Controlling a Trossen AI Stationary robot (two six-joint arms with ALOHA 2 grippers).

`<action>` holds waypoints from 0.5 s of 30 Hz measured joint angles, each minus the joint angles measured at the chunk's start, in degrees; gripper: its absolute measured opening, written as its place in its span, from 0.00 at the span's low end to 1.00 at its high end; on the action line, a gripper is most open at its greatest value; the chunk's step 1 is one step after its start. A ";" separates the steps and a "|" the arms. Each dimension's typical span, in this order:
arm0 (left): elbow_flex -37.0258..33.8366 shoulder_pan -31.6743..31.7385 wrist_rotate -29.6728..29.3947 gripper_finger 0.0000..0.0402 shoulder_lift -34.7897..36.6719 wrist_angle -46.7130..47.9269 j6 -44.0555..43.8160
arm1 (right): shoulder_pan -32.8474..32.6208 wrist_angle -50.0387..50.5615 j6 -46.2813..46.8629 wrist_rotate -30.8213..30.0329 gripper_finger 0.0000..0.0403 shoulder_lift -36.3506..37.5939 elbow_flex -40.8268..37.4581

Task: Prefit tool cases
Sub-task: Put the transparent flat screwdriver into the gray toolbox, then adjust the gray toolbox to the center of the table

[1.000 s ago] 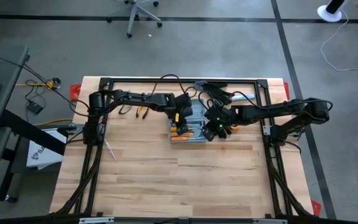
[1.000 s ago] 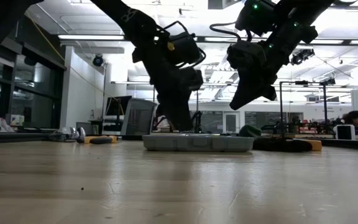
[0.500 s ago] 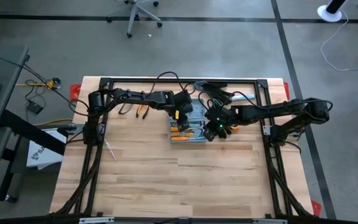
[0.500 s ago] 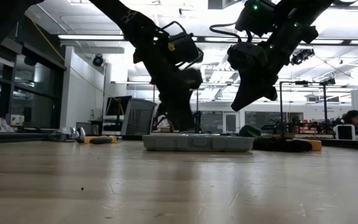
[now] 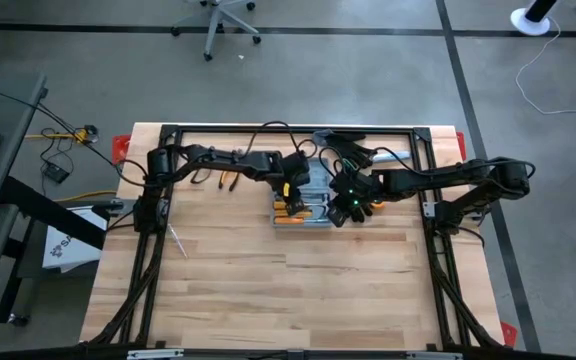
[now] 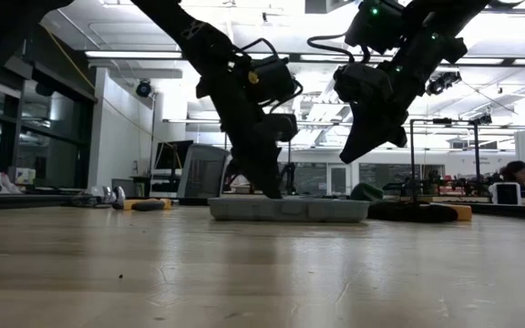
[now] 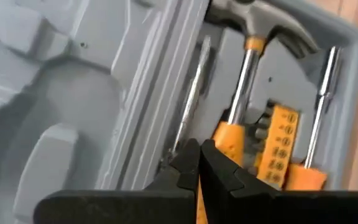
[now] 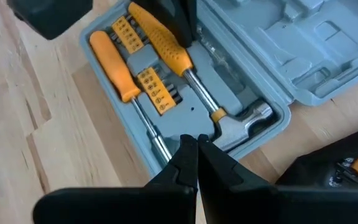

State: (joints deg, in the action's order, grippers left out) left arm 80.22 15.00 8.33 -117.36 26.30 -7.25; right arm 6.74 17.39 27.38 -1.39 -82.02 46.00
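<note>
- The case [image 8: 185, 93] lies open and flat at the far middle of the table [image 5: 268, 290]. Our left gripper [image 7: 199, 163] is down in it and our right gripper [image 8: 197, 155] hangs just above its end.
- In the tray half sit a hammer [image 8: 191, 78], a screwdriver [image 8: 120, 81] and two orange bit racks [image 8: 156, 92]. The other half [image 8: 303, 37], moulded with hollows, shows no tools.
- Our left gripper is clenched on nothing, its tip at the hinge ridge, just beside the hammer's shaft [image 7: 244, 81].
- Our right gripper is also clenched and empty, over the hammer's head [image 8: 244, 121].
- Black gloves [image 5: 353, 152] lie just beyond our right gripper; pliers [image 5: 228, 180] lie on the near side of our left arm.
- Risk, as we judge it: our left tip, pressing sideways, could lever the hammer out of its hollow, or shove the whole case across the wood, since nothing pins it.
- A proud tool would stop the lid from closing.
- Our grippers work close together over one tray, so a careless swing could knock them together.
</note>
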 joint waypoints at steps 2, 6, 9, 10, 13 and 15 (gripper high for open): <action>0.00 0.09 0.13 0.00 0.00 0.35 0.00 | 0.01 0.11 0.00 0.00 0.00 0.00 0.00; -0.02 0.09 3.12 0.00 0.00 0.37 -0.04 | 0.00 0.13 0.01 -0.54 0.00 0.00 0.00; -0.02 -0.06 2.88 0.00 0.17 0.36 -0.04 | 0.02 0.13 0.00 -1.32 0.00 0.00 0.00; 0.00 -0.06 2.90 0.00 0.26 0.38 -0.07 | 0.02 0.14 0.00 -1.47 0.00 0.00 0.00; -0.02 -0.06 2.89 0.00 0.96 1.24 -0.11 | 0.02 0.13 0.00 -1.49 0.00 0.00 0.00; -0.02 -0.06 2.78 0.00 2.29 1.34 -0.12 | 0.08 0.11 0.41 -0.86 0.00 0.00 0.00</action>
State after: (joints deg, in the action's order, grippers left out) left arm 80.20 14.94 11.11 -115.07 27.64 -7.36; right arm 6.82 17.50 27.79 -2.24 -82.02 46.00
